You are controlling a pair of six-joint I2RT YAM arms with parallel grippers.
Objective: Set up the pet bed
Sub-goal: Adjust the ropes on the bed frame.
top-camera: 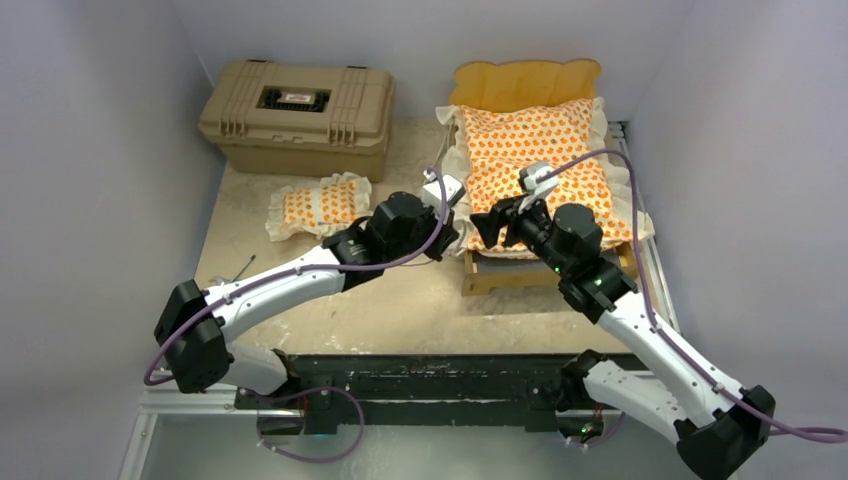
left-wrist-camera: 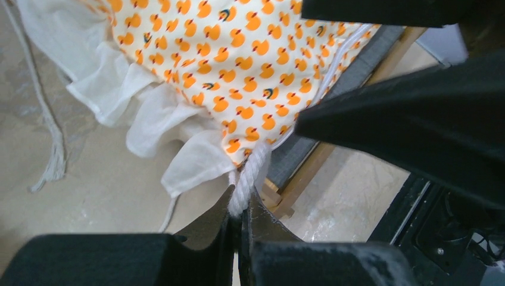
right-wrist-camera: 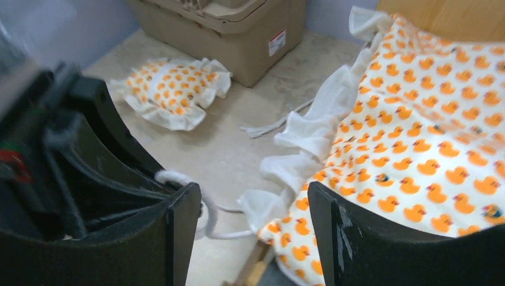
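Here, the left tool (left-wrist-camera: 239, 219) is pinching the white cord (left-wrist-camera: 251, 170) of the mattress cushion (left-wrist-camera: 238, 65); the right tool (right-wrist-camera: 255, 229) is gaping wide just beside.

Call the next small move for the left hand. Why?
Probably a short pull on the white cord toward the near corner of the wooden frame. The left hand is shut on that cord at the mattress corner, which overhangs the frame's rail, and the right hand is open, holding nothing.

White arm shells (top-camera: 285, 288), purple cables (top-camera: 800, 433), black left pincer (left-wrist-camera: 240, 208) and right pincer (right-wrist-camera: 255, 196).
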